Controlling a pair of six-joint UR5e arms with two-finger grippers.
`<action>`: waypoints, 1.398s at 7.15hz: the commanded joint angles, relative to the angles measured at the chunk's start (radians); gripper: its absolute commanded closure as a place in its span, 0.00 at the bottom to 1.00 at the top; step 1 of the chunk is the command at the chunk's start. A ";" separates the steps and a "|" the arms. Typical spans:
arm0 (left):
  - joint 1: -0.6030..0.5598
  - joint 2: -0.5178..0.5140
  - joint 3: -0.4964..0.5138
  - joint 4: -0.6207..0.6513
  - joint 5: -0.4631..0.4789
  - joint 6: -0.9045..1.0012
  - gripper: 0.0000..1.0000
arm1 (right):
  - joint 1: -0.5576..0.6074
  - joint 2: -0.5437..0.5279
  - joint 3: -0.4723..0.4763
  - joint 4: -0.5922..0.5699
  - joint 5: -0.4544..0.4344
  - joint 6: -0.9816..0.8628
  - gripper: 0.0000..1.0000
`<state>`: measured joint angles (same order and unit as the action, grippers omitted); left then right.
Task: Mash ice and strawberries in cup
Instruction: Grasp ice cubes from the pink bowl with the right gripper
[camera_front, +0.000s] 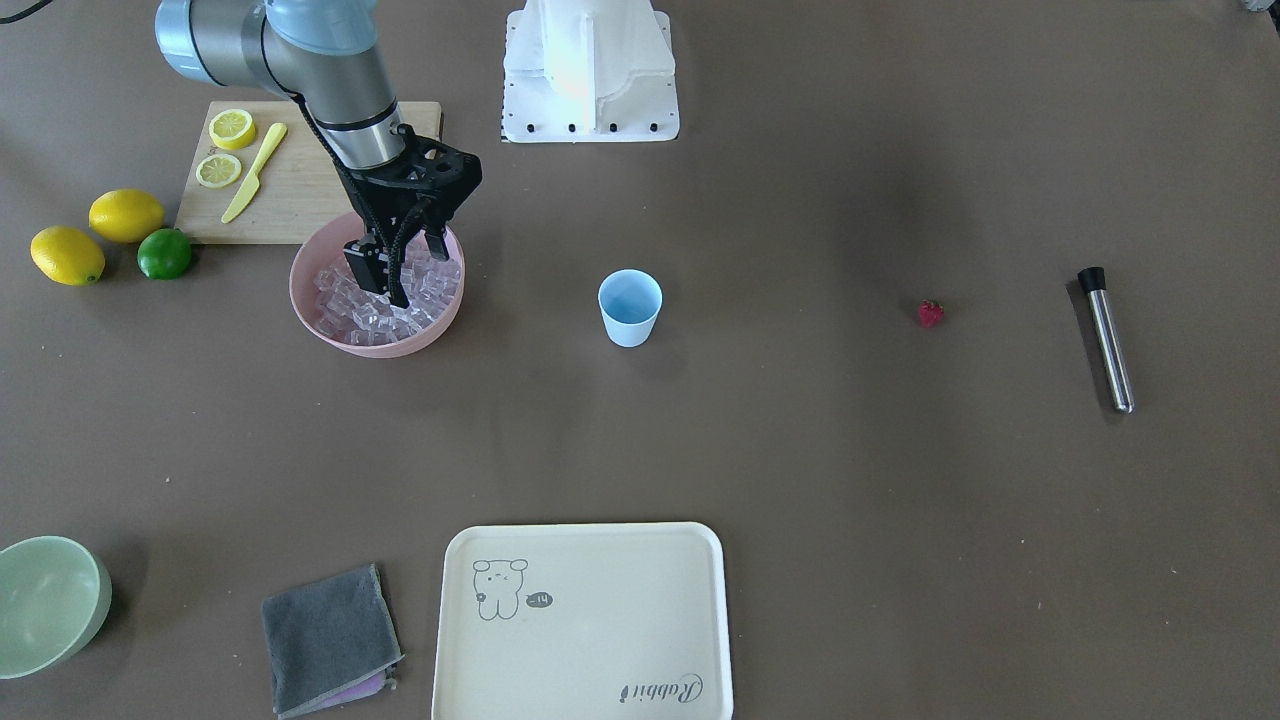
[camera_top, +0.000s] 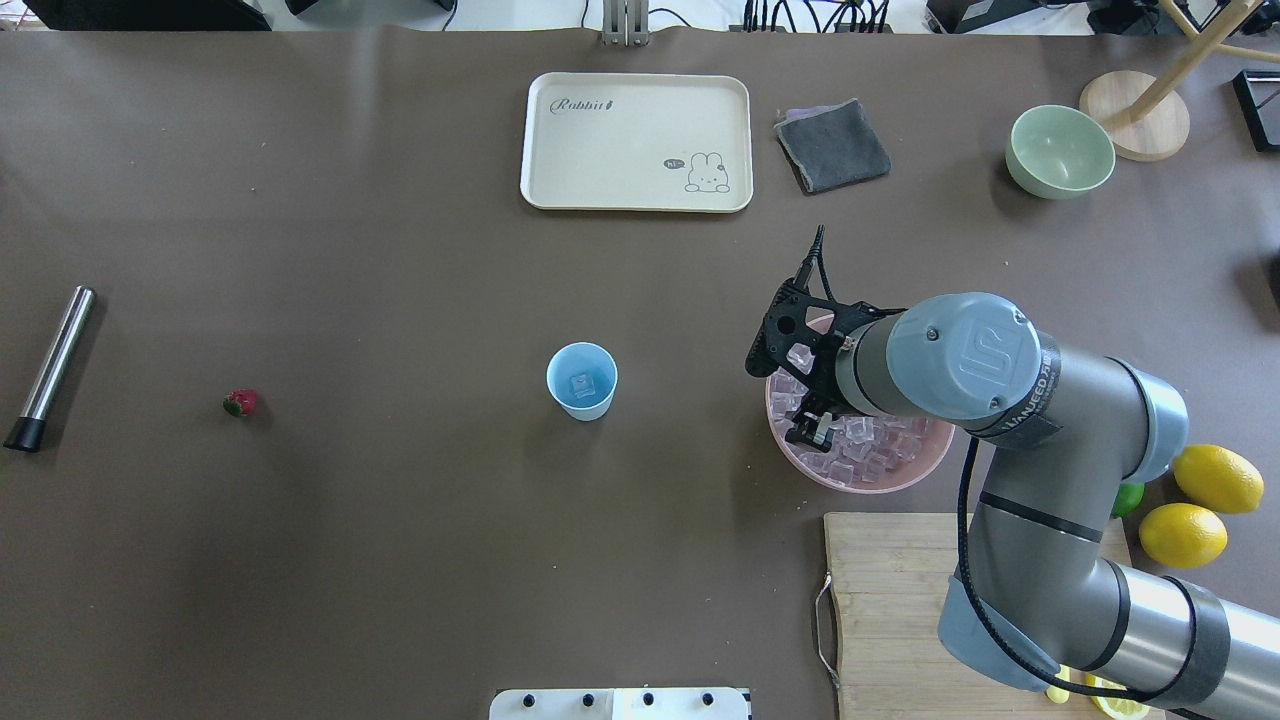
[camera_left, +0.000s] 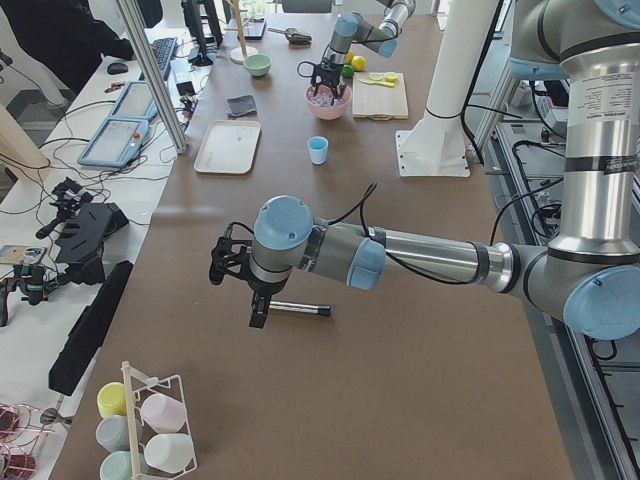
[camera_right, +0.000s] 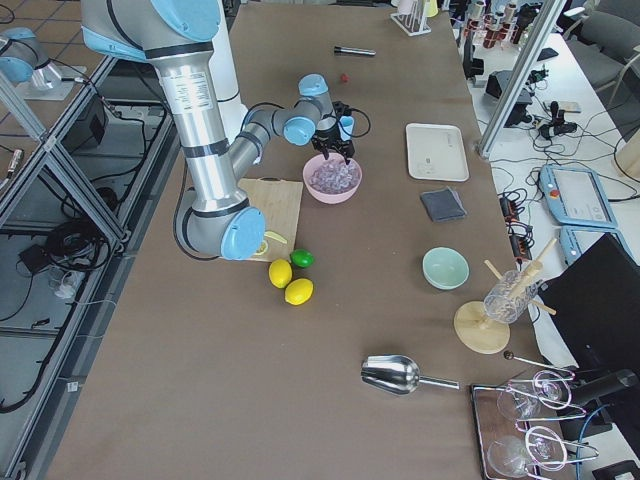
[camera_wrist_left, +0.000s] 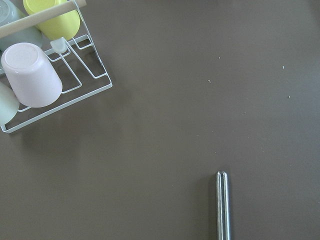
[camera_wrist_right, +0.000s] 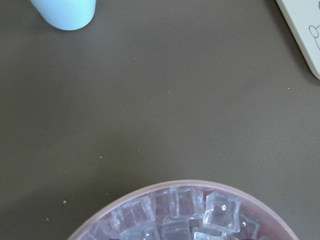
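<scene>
The pale-blue cup (camera_front: 630, 308) stands upright mid-table and holds one ice cube (camera_top: 581, 384). It also shows in the right wrist view (camera_wrist_right: 65, 12). More ice (camera_front: 360, 315) fills the pink bowl (camera_front: 375, 345). My right gripper (camera_front: 405, 275) is open, fingers above the ice in the bowl. The strawberry (camera_front: 931, 313) lies alone on the table, far from the cup (camera_top: 581, 380). My left gripper (camera_left: 240, 285) hovers over a steel muddler (camera_left: 300, 310); it is open.
A cream tray (camera_front: 585, 620), a grey cloth (camera_front: 325, 640) and a pale-green bowl (camera_front: 45, 605) sit along the far side. A cutting board (camera_front: 300, 190) with lemon slices and a yellow knife, two lemons and a lime are beside the pink bowl. A cup rack (camera_wrist_left: 45, 65) stands near the muddler (camera_wrist_left: 222, 205).
</scene>
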<state>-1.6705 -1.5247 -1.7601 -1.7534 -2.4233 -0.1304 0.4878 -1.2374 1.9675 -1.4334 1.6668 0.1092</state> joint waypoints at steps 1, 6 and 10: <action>0.000 0.000 -0.004 0.000 0.000 -0.002 0.02 | -0.059 -0.002 -0.001 -0.013 -0.066 0.003 0.21; 0.000 -0.002 0.001 0.000 0.001 0.000 0.02 | -0.061 0.007 -0.013 -0.035 -0.075 -0.008 0.51; 0.000 -0.003 0.001 0.000 0.000 0.000 0.02 | -0.057 0.006 -0.016 -0.035 -0.075 -0.011 0.65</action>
<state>-1.6705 -1.5271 -1.7613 -1.7534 -2.4235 -0.1304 0.4292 -1.2318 1.9494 -1.4682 1.5912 0.0984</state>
